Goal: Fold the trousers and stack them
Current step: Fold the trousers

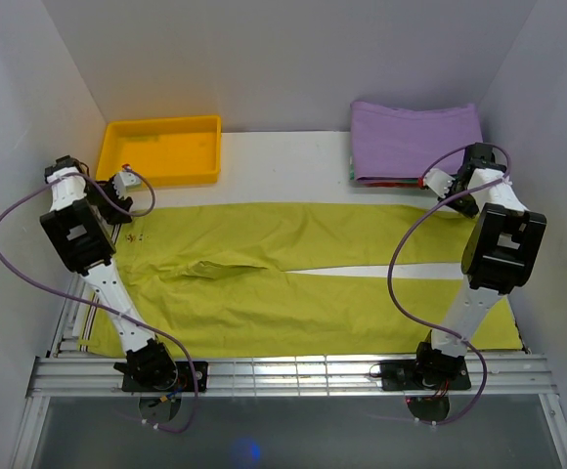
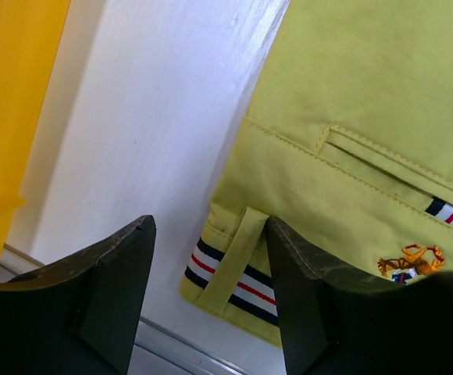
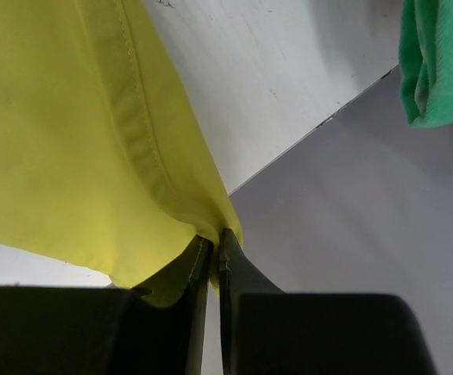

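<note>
Across the white surface (image 1: 283, 161) the trousers (image 1: 293, 283) lie spread flat; both arms rise from the trousers' near side, elbows bent high, wrists at the trousers' far corners. Left wrist view: the left gripper (image 2: 208, 226) gapes open astride the striped waistband corner (image 2: 234, 283). Right wrist view: the right gripper (image 3: 215, 242) pinches the trousers' hem.

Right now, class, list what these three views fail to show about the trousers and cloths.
Top view: the pile under the purple cloth shows only edges.
Left wrist view: a finger of the left gripper covers part of the trousers' emblem.
Right wrist view: the frame edge cuts off the green cloth.
</note>
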### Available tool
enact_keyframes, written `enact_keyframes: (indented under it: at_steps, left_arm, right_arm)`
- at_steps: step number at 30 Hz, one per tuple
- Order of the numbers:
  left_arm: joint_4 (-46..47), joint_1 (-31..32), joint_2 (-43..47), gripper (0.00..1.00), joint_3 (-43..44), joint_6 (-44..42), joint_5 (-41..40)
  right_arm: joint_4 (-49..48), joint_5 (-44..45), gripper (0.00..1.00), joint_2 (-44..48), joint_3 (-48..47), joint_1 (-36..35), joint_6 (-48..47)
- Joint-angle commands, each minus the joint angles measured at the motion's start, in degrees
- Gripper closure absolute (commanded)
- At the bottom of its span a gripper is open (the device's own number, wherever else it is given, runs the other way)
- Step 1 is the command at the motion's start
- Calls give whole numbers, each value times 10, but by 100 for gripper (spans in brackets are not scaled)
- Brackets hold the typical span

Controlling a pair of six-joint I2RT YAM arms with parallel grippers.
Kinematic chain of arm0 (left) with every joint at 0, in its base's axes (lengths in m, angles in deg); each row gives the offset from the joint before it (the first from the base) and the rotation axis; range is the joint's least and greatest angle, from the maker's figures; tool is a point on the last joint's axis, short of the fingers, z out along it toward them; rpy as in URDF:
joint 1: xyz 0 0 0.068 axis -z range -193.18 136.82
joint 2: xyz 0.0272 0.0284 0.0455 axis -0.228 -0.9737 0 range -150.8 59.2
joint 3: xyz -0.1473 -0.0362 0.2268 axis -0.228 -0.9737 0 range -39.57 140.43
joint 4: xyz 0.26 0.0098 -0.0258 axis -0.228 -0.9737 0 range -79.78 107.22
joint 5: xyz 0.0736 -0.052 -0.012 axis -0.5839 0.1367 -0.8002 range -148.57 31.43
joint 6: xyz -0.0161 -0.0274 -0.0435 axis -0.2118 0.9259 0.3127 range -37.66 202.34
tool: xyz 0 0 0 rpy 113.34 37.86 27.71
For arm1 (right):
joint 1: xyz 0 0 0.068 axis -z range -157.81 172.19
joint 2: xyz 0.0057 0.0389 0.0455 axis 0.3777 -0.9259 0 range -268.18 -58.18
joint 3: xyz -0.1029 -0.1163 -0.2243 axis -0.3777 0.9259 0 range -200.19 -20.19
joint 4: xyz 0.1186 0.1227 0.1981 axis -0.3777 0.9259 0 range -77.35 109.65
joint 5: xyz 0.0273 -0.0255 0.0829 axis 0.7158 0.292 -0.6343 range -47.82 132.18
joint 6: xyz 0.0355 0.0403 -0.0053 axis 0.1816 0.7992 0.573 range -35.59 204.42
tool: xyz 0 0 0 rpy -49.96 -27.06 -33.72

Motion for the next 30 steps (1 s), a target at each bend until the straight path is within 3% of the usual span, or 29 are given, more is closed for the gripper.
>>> enact_keyframes:
  at_steps: [1,4,5,7,8,10,11,17,21,25,30]
  left_arm:
    - [-19,21,-17,30,8,-28,1]
    - [-25,25,-30,35,-1,-28,-12]
    - [-30,29,-34,49,-4,-28,-25]
    - [-42,32,-39,63,-8,-26,-36]
    - [-43,34,-38,77,-7,-22,-36]
    - [-32,35,-30,95,4,9,-29]
    - [-27,35,-28,100,15,27,-19]
    - [88,35,34,100,50,170,54]
    - [175,32,79,100,43,217,63]
    - [193,26,121,100,44,248,91]
    - [176,27,202,100,-86,204,104]
  right_arm:
    - [18,-2,92,-7,-29,2,-74]
    - [18,-1,92,-7,-30,2,-75]
    - [17,-3,92,-6,-31,2,-75]
    - [16,-6,92,-7,-37,4,-75]
    - [15,-9,92,-8,-43,6,-73]
    - [16,-13,92,-12,-59,11,-69]
    - [16,-15,92,-13,-65,14,-70]
    - [12,-43,92,-40,-137,32,-55]
    - [23,-77,92,-43,-195,47,-50]
    - [50,-146,92,-30,-246,64,-42]
    - [53,-179,92,21,-216,68,-53]
